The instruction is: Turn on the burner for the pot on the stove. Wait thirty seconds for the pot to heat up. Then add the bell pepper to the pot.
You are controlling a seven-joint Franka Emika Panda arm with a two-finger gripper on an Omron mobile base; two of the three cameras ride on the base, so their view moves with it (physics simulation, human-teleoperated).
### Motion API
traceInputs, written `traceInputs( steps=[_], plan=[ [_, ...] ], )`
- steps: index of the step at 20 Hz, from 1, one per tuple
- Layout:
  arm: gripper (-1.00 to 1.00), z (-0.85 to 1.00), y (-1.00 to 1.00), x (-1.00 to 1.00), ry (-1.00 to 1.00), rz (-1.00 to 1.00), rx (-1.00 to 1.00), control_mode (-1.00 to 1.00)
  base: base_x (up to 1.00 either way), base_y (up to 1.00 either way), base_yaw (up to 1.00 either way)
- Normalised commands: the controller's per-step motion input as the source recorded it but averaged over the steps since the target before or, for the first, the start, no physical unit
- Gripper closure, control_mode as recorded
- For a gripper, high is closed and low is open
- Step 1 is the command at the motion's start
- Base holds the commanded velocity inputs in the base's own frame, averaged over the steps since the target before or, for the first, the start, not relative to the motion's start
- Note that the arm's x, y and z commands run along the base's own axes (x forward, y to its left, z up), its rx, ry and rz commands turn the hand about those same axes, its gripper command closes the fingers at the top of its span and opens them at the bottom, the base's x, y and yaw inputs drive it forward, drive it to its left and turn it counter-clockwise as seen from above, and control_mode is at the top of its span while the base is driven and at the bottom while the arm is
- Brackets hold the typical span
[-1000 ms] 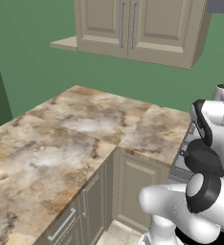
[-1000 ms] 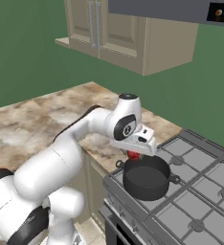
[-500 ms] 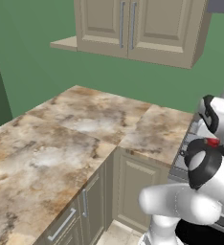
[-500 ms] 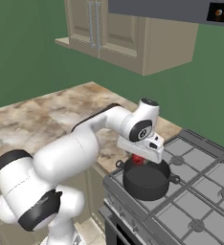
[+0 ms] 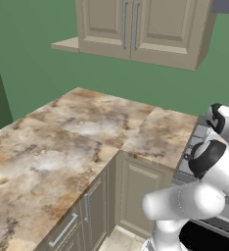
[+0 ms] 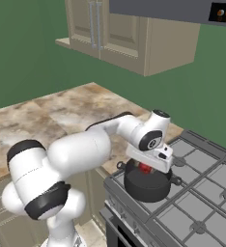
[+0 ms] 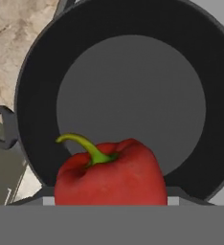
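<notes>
Left base view: white arm rising at lower right; marbled counter (image 5: 77, 142) left; beige wall cabinets (image 5: 141, 29) at top.

Right base view: arm bent over the stove (image 6: 202, 193); gripper (image 6: 145, 168) pinching the bell pepper (image 6: 144, 167) above the pot (image 6: 146, 185), frame centre.

Hand view: bell pepper (image 7: 109, 174) lower centre, over the pot's (image 7: 133, 95) dark interior.

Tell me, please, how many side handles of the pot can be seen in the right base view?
2. On the pot, one handle sticks out at its left, toward the counter; the other sticks out at its right, over the stove grates.
</notes>
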Motion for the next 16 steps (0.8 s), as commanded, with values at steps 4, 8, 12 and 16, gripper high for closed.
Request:
traceInputs(
  steps=[4, 8, 12, 16],
  plan=[
    [1.0, -0.36, 0.0, 0.02, 0.0, 0.0, 0.0, -1.0, 0.0, 0.0, 0.0],
    [1.0, -0.34, 0.0, 0.08, 0.0, -0.02, 0.0, -1.0, 0.0, 0.0, 0.0],
    [1.0, -0.13, 0.0, 0.25, 0.0, -0.03, 0.0, -1.0, 0.0, 0.0, 0.0],
    [1.0, 0.0, -0.01, 0.23, 0.0, -0.02, 0.0, -1.0, 0.0, 0.0, 0.0]
  ],
)
